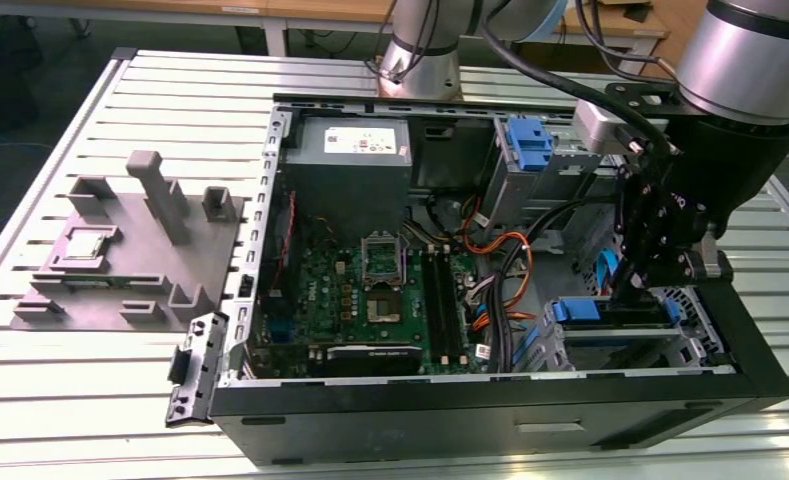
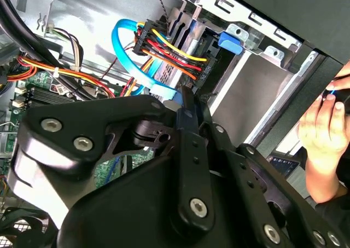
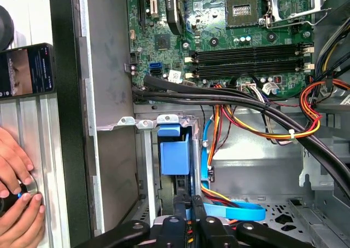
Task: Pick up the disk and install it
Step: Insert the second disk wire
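I see the open black metal computer case (image 1: 501,420) on the slatted table (image 1: 101,400); my matte black claw (image 3: 188,207) is slightly open, hanging just over the disk's (image 3: 174,156) blue plastic carrier in the steel bay

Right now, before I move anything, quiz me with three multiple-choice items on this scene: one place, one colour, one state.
1. Where is the hand?
A. over the grey fixture
B. in the computer case, at the drive bay
C. over the power supply

2. What colour is the plastic tab in that bay?
A. red
B. blue
C. green

3. How is the case?
A. closed
B. open
C. off the table

Answers:
1 B: the hand reaches into the drive bay at the exterior view's right.
2 B: the plastic tab is blue.
3 B: the case leaves its circuit board exposed.
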Controlling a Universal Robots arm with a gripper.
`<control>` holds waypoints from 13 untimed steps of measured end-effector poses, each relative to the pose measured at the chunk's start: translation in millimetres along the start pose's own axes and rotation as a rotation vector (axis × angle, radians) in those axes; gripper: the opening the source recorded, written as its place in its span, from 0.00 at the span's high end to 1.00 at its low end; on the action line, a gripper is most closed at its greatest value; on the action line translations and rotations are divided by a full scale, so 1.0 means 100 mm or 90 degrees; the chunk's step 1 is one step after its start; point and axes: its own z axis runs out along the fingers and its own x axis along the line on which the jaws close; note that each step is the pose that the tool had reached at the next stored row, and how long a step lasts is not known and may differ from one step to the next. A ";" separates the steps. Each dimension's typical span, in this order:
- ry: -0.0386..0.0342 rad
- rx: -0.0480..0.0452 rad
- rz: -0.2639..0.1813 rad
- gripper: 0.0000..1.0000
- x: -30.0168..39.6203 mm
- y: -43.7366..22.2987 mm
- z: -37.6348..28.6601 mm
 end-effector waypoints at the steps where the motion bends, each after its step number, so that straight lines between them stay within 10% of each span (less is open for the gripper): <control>1: 0.0000 0.0000 0.000 0.84 0.000 0.000 0.000; 13: 0.0000 -0.0001 0.000 0.84 0.001 -0.003 0.000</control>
